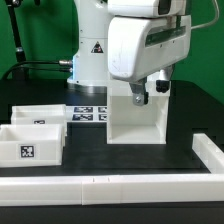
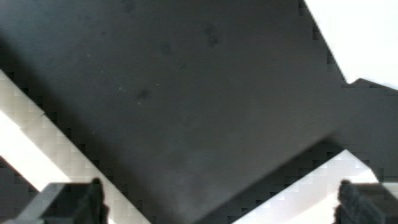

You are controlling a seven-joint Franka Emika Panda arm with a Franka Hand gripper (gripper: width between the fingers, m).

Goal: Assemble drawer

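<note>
Table: a black table (image 1: 185, 120) carries everything. In the wrist view it fills most of the picture, with white edges at the corners that I cannot name.
Arm: the white Panda arm (image 1: 140, 40) hangs over the middle of the scene, wrist down in front of the tall part.
Rail: a long low white rail (image 1: 110, 185) runs along the near edge and turns up the exterior view's right.
Housing: the drawer's hollow housing (image 1: 148, 122) stands upright mid-table, well apart from the rail. I cannot tell for sure which way its opening faces.
Trays: the front tray (image 1: 30, 150) and the back tray (image 1: 38, 120) sit just beside each other at the exterior view's left, both outside the housing.
Marker board: the marker board (image 1: 88, 112) lies flat between the trays and the housing.
Gripper: the gripper (image 1: 147, 92) hovers in front of the housing. In the wrist view its fingers (image 2: 71, 205) are spread wide, with dark table and white edges between them and nothing held.
Stage: I judge that no tray is seated yet.
Risk: if I drop with a finger landing on the top wall instead of straddling it, I could shove or tip the housing, since it is tall, hollow and looks light.
Risk: a slide toward the marker board would crowd the trays and spoil the insertion line.
</note>
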